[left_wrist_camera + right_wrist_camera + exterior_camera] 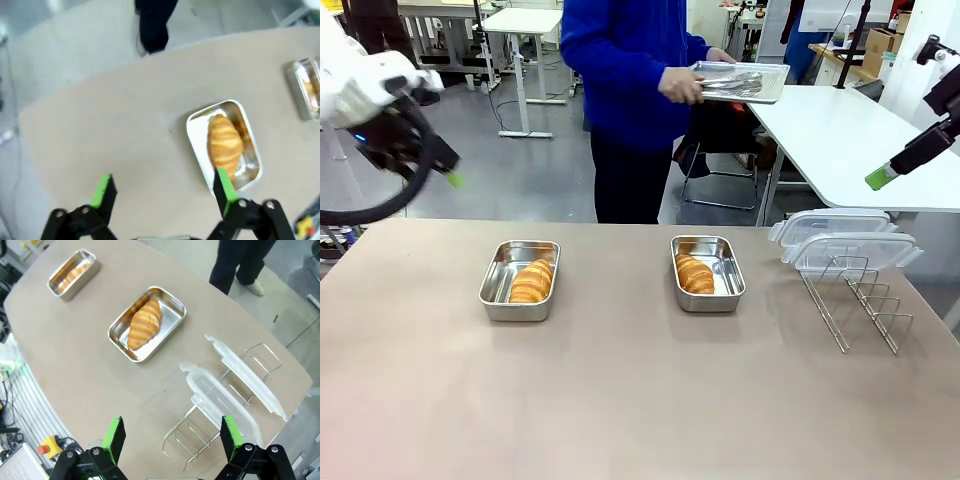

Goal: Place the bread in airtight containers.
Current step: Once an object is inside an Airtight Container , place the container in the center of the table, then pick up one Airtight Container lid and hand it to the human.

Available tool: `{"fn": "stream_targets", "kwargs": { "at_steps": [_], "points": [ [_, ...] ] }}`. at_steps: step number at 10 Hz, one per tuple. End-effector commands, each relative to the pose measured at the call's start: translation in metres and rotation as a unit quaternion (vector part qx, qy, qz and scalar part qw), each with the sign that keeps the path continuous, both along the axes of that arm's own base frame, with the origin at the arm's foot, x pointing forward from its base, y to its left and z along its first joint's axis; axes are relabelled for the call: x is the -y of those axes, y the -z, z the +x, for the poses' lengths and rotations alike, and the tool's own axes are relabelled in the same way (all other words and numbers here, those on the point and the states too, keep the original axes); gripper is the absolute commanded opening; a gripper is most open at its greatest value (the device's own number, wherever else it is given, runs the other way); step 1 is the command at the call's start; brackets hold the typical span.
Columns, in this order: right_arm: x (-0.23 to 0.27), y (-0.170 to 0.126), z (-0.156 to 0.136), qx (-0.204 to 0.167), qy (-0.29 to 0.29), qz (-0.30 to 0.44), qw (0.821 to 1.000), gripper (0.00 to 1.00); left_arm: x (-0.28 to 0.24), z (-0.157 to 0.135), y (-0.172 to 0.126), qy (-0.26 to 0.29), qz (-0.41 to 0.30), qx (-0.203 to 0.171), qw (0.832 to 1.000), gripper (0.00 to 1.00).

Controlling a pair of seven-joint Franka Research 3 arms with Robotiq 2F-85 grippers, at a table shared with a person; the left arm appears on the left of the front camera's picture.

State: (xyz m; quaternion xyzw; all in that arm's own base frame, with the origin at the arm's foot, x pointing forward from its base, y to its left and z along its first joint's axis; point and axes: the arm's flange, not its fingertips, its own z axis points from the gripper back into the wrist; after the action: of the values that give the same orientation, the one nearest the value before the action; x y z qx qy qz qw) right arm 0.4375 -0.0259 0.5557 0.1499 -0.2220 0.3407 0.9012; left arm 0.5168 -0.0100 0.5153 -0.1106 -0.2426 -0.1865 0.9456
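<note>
Two steel tins sit uncovered on the tan table, each with a croissant inside. The left tin (501,282) holds one croissant (532,282), and the right tin (726,272) holds the other croissant (693,274). My left gripper (451,177) hangs open, high off the table's left end. From its wrist I see its jaws spread (164,190) above that tin (199,131) and its croissant (224,143). My right gripper (880,178) is raised at far right, open (173,435) above the clear lids (223,404). Beyond them lie the nearer tin (167,314) and its croissant (144,324).
Two clear snap-on lids (842,240) lean on a wire rack (860,305) at the table's right end. A person in a blue top stands across the table holding a flat metal tray (740,80). A white table stands behind on the right.
</note>
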Motion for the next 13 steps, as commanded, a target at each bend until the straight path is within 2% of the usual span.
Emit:
{"fn": "stream_targets", "kwargs": {
  "at_steps": [1,3,6,7,8,13],
  "points": [
    [0.000,0.000,0.001,0.008,-0.001,0.011,1.000,1.00,-0.049,-0.021,-0.008,0.122,-0.032,0.046,0.991,1.00],
    [0.000,0.000,0.001,0.008,-0.001,0.011,1.000,1.00,-0.091,-0.048,-0.030,0.189,-0.026,0.111,0.975,1.00],
    [0.000,0.000,0.001,0.008,-0.001,0.011,1.000,1.00,-0.116,-0.064,-0.037,0.204,-0.018,0.164,0.965,1.00],
    [0.000,0.000,0.001,0.008,-0.001,0.011,1.000,1.00,-0.116,-0.061,-0.043,0.183,-0.038,0.166,0.968,1.00],
    [0.000,0.000,0.001,0.008,-0.001,0.011,1.000,1.00,-0.120,-0.062,-0.044,0.201,-0.002,0.146,0.969,1.00],
    [0.000,0.000,0.001,0.008,-0.001,0.011,1.000,1.00,-0.120,-0.062,-0.044,0.201,-0.002,0.146,0.969,1.00]
  ]
}}
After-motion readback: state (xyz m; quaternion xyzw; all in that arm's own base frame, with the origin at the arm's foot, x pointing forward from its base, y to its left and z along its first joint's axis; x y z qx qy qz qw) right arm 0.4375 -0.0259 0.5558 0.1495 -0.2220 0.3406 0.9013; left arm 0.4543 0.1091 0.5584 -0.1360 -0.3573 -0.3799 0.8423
